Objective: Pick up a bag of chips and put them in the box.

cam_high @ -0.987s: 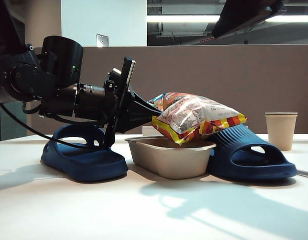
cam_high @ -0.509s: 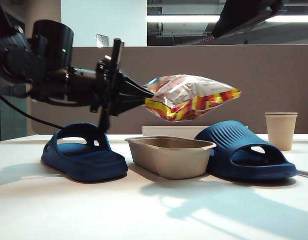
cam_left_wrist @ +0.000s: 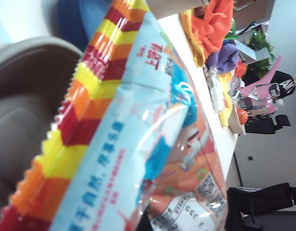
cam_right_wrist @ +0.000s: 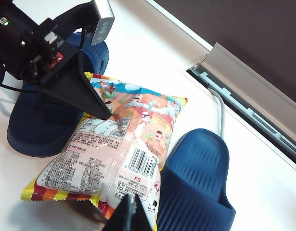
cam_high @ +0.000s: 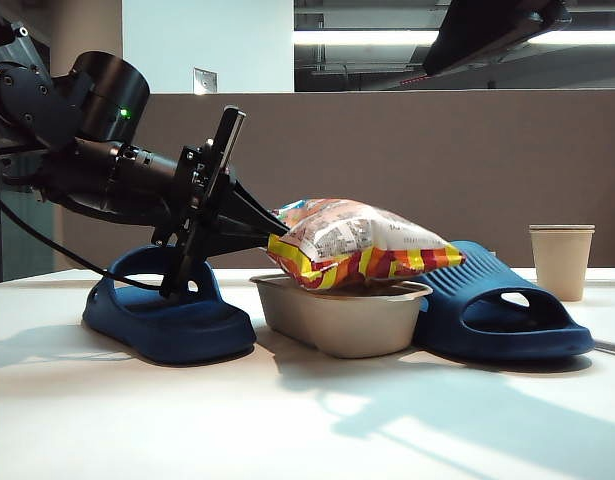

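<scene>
The bag of chips (cam_high: 357,248), puffy with red, yellow and orange stripes and a white text panel, lies roughly level across the top of the beige box (cam_high: 337,318). My left gripper (cam_high: 274,229) is shut on the bag's left end and slants down toward it from the left. In the right wrist view the same black fingers (cam_right_wrist: 100,112) pinch the bag (cam_right_wrist: 120,153) at its edge. In the left wrist view the bag (cam_left_wrist: 138,134) fills much of the frame, with the box (cam_left_wrist: 22,96) behind it. My right gripper (cam_right_wrist: 131,217) hangs shut and empty high above the bag.
One blue slipper (cam_high: 172,310) lies left of the box and under my left arm. A second blue slipper (cam_high: 499,308) touches the box's right side. A tan paper cup (cam_high: 561,260) stands at the back right. The right arm (cam_high: 492,30) hangs overhead.
The left gripper lifted the bag off the right slipper and the box rim, carried it up and leftward, then lowered it onto the box. The right arm stayed still.
</scene>
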`<state>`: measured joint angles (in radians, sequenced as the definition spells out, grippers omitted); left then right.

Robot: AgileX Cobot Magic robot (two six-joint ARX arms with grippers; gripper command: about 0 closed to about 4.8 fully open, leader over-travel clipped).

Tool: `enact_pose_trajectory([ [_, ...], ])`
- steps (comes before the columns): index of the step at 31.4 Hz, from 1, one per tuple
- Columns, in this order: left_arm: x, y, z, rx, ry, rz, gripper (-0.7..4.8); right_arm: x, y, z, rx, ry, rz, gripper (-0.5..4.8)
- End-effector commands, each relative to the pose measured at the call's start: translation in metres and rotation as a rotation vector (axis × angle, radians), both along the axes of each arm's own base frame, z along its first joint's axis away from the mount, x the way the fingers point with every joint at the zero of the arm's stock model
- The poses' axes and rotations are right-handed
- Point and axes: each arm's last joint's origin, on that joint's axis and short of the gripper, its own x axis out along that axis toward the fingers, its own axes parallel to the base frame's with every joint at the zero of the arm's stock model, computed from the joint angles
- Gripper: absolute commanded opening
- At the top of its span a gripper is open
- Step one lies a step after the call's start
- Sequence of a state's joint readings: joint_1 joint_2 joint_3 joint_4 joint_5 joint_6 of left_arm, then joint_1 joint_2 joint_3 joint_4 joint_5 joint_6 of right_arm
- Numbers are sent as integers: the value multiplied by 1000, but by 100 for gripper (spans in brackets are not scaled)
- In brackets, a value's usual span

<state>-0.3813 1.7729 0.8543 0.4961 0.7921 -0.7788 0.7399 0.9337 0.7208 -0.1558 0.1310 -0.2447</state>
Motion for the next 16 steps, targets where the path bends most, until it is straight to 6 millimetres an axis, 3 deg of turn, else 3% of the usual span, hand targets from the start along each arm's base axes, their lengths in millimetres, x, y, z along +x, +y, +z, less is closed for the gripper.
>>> enact_pose_trajectory([
  [1,0,1,0,32,-4,20,-6,0,0,3,16,-15,2,-5],
  [10,-1,1,-2,47,-2,17,-3,0,0,3,15,-15,2,-5],
  [16,-1,1,-1,36,-2,-1,30,0,0,3,16,-15,2,-5],
])
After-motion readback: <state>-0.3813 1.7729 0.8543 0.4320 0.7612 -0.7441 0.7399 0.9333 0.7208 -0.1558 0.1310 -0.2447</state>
